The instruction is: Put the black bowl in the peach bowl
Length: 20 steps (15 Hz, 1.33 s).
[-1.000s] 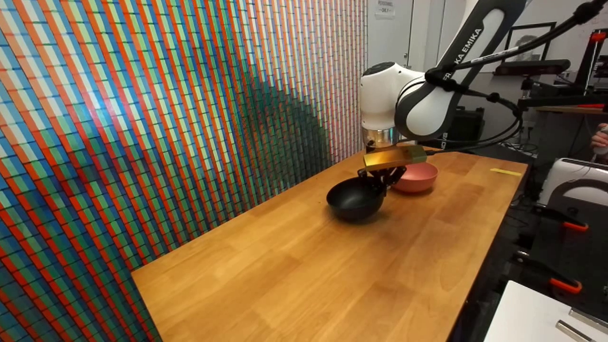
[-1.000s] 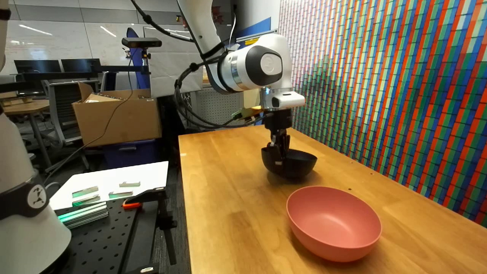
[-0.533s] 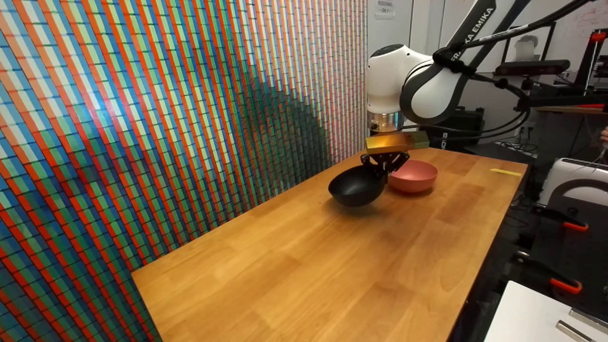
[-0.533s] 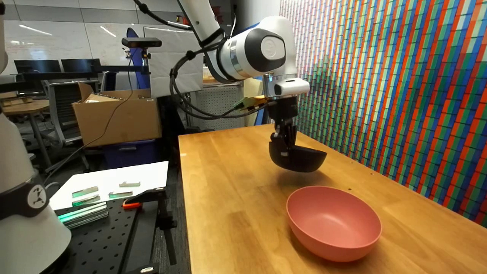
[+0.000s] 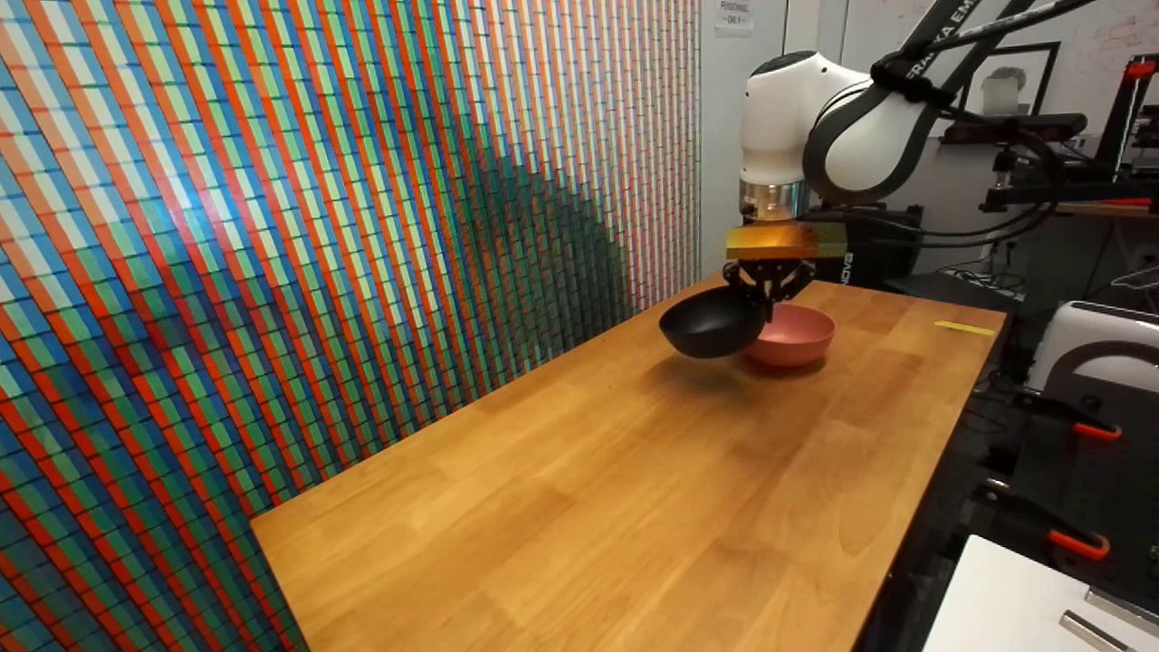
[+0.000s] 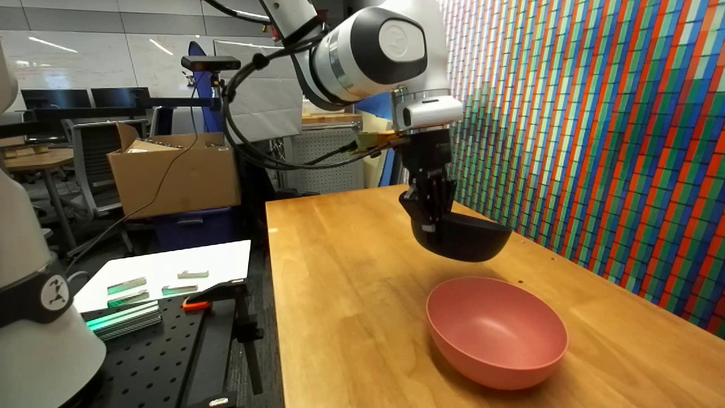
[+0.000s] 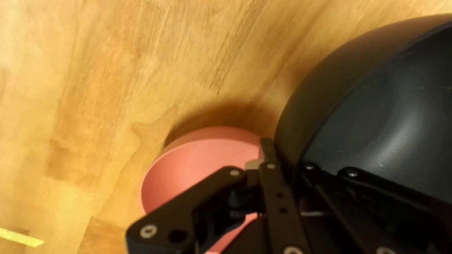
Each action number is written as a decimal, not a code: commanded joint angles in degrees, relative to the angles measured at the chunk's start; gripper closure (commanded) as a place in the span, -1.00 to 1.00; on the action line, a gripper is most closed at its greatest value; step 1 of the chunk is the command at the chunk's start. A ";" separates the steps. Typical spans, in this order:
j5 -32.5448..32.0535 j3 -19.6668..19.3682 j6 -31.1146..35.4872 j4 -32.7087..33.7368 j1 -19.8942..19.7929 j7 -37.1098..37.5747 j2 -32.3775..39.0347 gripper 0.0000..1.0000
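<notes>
Closest thing in an exterior view is a white panel (image 5: pixel 1005 602) with a couple of metal bars (image 5: pixel 1094 631) on it, just past the right edge of the worktop (image 5: pixel 543 516). A multicoloured patterned wall (image 5: pixel 362 226) runs along the left edge. Further back, the black bowl (image 5: pixel 711 324) is up in the air over the worktop, nearer the left edge than the right, with a gap showing under it. It's tilted a bit, dipping toward that left edge. The gripper (image 5: pixel 766 306) is clamped onto its rim, and the wrist view backs that up. Just behind is the peach bowl (image 5: pixel 797 340), sitting upright on the worktop toward the far edge, about midway between left and right. The black one hides a bit of it from here, but they're apart: in an exterior view you can see worktop between the black bowl (image 6: pixel 470 241) and the peach bowl (image 6: pixel 497 340). There's a strip of yellow tape (image 5: pixel 964 328) by the far right corner, the white arm (image 5: pixel 783 118) rises above the gripper, and way at the back hangs a framed picture (image 5: pixel 1010 80).
</notes>
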 commanded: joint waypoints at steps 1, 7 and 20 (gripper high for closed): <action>-6.06 -1.21 0.67 -5.88 -2.90 6.57 -8.76 0.91; -14.38 0.39 -0.19 -12.63 -10.77 13.78 -15.01 0.91; -20.31 2.03 6.82 -15.01 -18.46 24.79 -14.16 0.91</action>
